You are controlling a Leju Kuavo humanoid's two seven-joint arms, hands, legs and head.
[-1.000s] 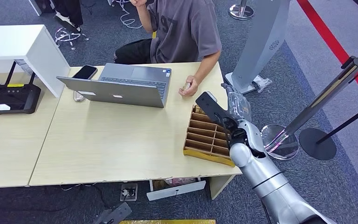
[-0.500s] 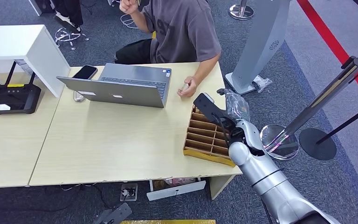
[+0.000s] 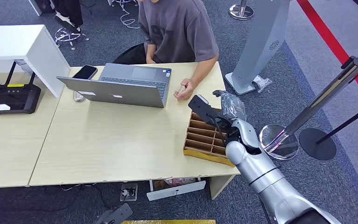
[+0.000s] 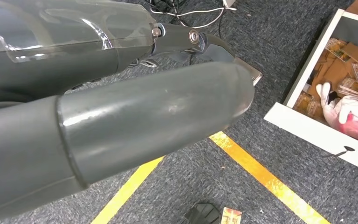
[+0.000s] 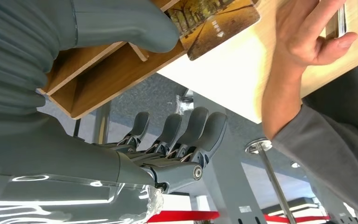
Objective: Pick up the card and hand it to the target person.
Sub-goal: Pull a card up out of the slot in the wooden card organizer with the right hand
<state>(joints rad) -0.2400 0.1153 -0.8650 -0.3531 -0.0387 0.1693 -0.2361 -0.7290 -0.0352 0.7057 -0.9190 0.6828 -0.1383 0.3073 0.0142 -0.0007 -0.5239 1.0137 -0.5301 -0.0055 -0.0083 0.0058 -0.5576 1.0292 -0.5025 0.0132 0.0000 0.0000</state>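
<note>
Item: card [image 5: 214, 21], printed with an autumn tree scene, seen in the right wrist view lying under the thick thumb [image 5: 121, 23] of our right hand [image 3: 214, 114], just beyond the near edge of the organizer [image 3: 207, 137]. Whether the thumb truly pins it we cannot tell; the darker fingers [image 5: 186, 133] are curled loosely and apart from the card, touching nothing. Landmark: the organizer, a wooden slotted tray at the desk [image 3: 112, 144] corner. Our right hand hovers over its far end, near the person's hand [image 3: 182, 89], which rests on the desk just past the organizer beside the laptop [image 3: 121, 86]. Change noted: over the last second our hand has crept from the organizer's far right corner leftward and toward the person's hand, while the person has leaned in over the laptop. We judge the pick as not yet done and the handover not yet under way; the gap to the person's hand is not closed. Left hand [image 4: 121, 121]: hanging over the carpet near a drawer [image 4: 326, 88], its fingers unreadable, so we cannot tell its state.
</note>
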